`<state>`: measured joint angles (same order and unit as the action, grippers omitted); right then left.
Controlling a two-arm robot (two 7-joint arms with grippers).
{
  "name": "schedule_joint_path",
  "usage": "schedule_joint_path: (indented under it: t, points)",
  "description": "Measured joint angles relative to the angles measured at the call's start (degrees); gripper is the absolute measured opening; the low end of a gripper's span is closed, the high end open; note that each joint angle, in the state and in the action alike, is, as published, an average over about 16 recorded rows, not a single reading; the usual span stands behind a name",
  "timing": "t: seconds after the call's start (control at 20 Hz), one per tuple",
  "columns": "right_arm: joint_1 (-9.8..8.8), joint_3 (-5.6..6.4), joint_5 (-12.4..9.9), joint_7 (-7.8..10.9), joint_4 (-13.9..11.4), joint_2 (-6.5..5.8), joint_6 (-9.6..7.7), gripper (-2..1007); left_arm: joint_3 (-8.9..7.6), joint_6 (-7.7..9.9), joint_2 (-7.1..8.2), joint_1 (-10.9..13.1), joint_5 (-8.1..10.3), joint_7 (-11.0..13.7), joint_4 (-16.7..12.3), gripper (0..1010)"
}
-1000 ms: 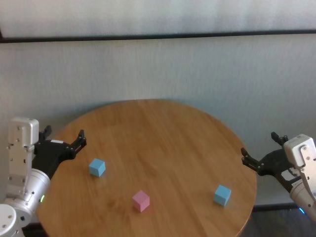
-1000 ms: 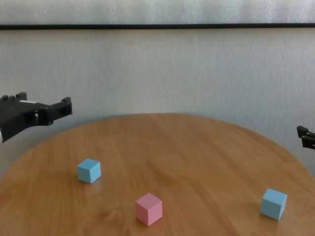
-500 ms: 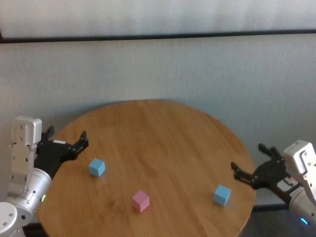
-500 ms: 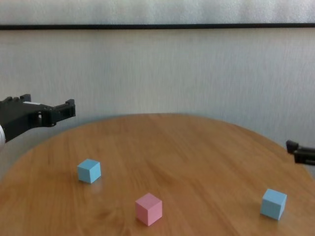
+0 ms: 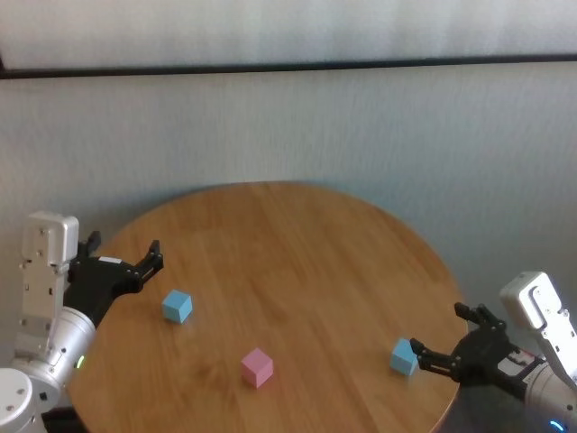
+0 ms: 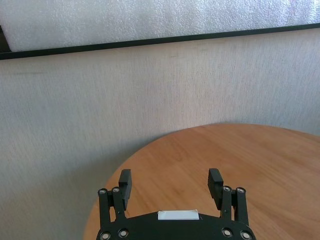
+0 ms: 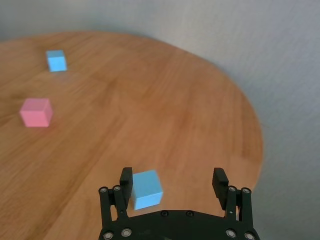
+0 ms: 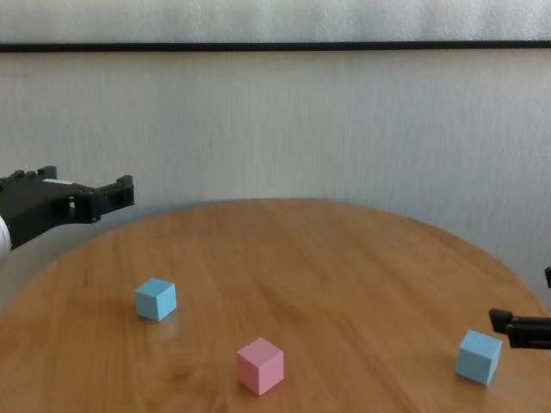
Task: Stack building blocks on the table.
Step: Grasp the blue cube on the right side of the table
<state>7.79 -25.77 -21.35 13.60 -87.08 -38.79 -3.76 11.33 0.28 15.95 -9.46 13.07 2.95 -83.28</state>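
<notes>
A pale grey textured wall (image 5: 297, 126) fills the background. A thin black horizontal strip (image 5: 288, 66) runs across it, and above the strip lies a whiter, foam-like band (image 6: 150, 20).

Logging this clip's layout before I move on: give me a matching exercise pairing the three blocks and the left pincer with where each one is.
Column 1:
1. pink block
2. left blue block
3. right blue block
4. left pincer

Column 2:
A. just ahead of the open right pincer, near the table's right edge
B. open, above the table's left edge
C. near edge, between the two blue blocks
D. on the table's left side, alone

Pairs: 1-C, 2-D, 3-A, 4-B
</notes>
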Motion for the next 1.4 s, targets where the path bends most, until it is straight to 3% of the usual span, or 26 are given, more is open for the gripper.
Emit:
schedule_joint_path:
  t: [0.15,0.45,1.4]
  points:
    - [0.18,-0.18,-0.1,1.56,0.4,0.06,-1.2,1005,0.05,0.09,0.03,0.0,0.02,0.0,0.0,1000]
    - [0.97,-0.56,0.4,4.01,2.1,0.86,-1.97,1005,0.1,0.19,0.06,-0.1,0.06,0.1,0.0,1000]
    - [4.36,-0.1,0.8,9.24,7.9,5.28,-5.23,1005,0.18,0.33,0.12,-0.1,0.1,0.1,0.0,1000]
